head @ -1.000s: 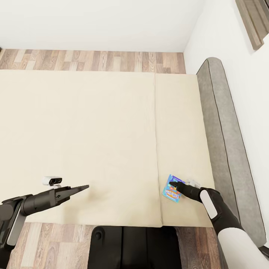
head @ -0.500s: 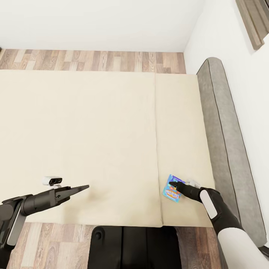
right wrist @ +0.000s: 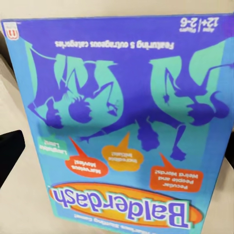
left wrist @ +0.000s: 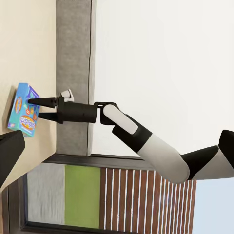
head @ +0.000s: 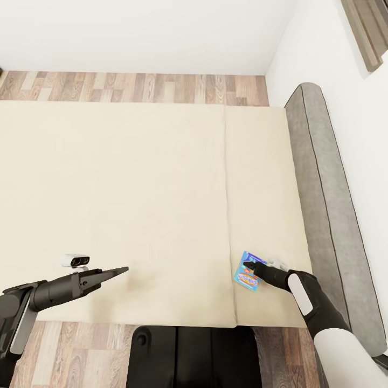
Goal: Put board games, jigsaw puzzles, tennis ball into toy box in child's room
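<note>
A small blue board game [head: 248, 275] with orange print lies flat on the bed [head: 134, 188], near the front edge of its narrower right panel. My right gripper [head: 249, 266] hovers right at the box, open. In the left wrist view its two fingertips [left wrist: 33, 101] stand spread in front of the blue box [left wrist: 20, 114]. Up close in the right wrist view the box [right wrist: 122, 126] reads "Balderdash", with a dark finger [right wrist: 9, 153] at the left edge. My left gripper [head: 122, 269] hangs over the front left of the mattress, its fingers spread apart and holding nothing.
A grey padded headboard [head: 323, 205] runs along the bed's right side against the white wall. Wood-plank floor [head: 134, 88] shows beyond the bed and at its front edge. My dark base [head: 188, 355] stands against the front of the bed.
</note>
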`<state>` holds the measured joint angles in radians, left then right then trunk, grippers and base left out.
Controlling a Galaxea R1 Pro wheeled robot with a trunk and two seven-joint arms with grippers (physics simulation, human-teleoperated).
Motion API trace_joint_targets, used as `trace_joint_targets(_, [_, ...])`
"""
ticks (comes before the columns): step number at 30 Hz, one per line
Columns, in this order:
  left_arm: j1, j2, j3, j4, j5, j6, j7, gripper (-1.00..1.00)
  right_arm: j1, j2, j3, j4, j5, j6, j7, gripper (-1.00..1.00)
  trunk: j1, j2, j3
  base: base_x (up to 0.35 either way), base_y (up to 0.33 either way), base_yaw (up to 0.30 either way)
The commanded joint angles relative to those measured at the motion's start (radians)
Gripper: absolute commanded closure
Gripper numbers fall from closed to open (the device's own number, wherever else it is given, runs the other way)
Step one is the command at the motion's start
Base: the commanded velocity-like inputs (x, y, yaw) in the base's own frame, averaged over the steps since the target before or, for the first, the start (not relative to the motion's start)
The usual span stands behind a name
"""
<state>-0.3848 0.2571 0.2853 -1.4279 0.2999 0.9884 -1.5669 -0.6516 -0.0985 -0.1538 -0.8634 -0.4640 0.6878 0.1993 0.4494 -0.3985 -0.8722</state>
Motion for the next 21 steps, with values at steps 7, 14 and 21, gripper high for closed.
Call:
trace_joint_targets(7, [0.0, 0.001, 0.0, 0.0, -0.001, 0.011, -0.004, -1.0, 0.0, 0.0, -0.003, -0.002, 0.002, 0.006, 0.005, -1.0, 0.001, -0.001, -0.001, 0.0, 0.0, 0.0])
trace_joint_targets(14, [0.0, 0.001, 0.0, 0.0, -0.001, 0.01, -0.004, -1.0, 0.001, 0.001, -0.001, -0.002, 0.002, 0.006, 0.005, -1.0, 0.001, -0.001, -0.001, 0.0, 0.0, 0.0])
trace_joint_targets(21, [0.001, 0.001, 0.0, 0.0, -0.001, 0.01, -0.004, -1.0, 0.0, 0.009, -0.001, -0.006, 0.003, 0.006, 0.007, -1.0, 0.001, -0.001, -0.001, 0.0, 0.0, 0.0])
